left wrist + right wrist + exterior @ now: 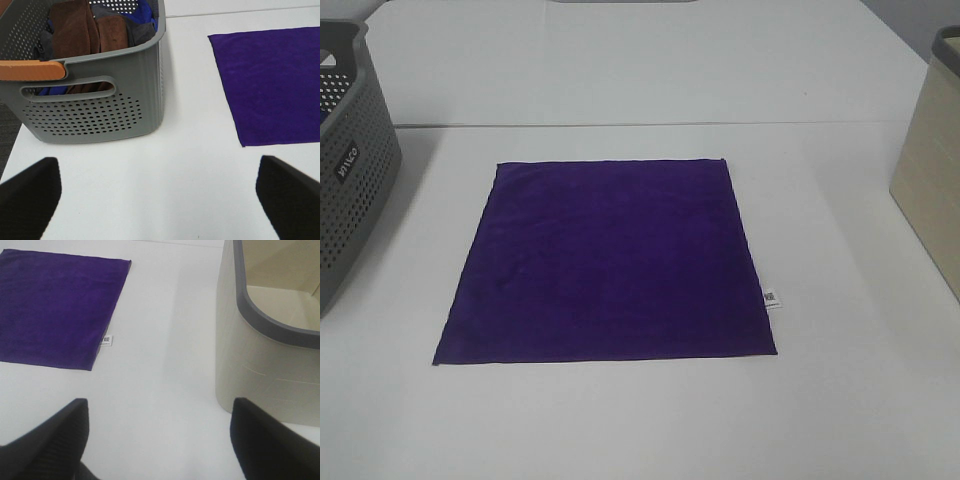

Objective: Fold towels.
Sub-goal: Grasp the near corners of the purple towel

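Note:
A deep purple towel (pixel 608 262) lies flat and unfolded on the middle of the white table, with a small white label (pixel 771 298) on its right edge. It also shows in the left wrist view (pixel 272 82) and in the right wrist view (pixel 52 305), where the label (pixel 105 340) is visible. My left gripper (pixel 157 192) is open and empty over bare table, near the towel's near left corner. My right gripper (pixel 160 440) is open and empty over bare table, near the towel's near right corner. Neither gripper shows in the high view.
A grey perforated basket (pixel 350 190) stands at the left edge; the left wrist view shows its wall (pixel 95 115), with brown and blue cloths inside and an orange handle. A beige bin (pixel 930 185) stands at the right edge, close to my right gripper (pixel 265 355).

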